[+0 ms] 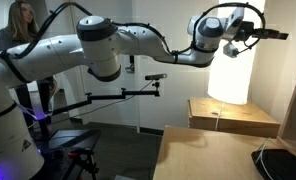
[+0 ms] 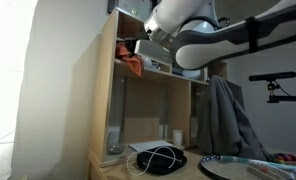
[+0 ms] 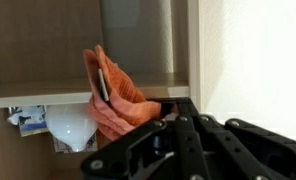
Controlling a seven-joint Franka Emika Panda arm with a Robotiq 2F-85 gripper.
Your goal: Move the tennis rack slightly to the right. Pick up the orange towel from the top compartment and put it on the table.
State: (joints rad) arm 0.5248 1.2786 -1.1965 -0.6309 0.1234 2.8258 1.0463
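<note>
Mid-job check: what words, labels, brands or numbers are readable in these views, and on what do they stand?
No text can be read in any view.
Too blurred to read: print on the blue-and-white item under the shelf, wrist view.
No marking shows on the orange towel.

White wall (image 1: 153, 15), wooden table (image 1: 203, 150), glowing pale column (overexposed) (image 1: 231, 65).

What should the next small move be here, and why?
Probably let go of the orange towel and back out of the top compartment: the gripper is at it, a dark finger pressed into its folds, and it lies draped over the shelf edge. Grip unclear.
</note>
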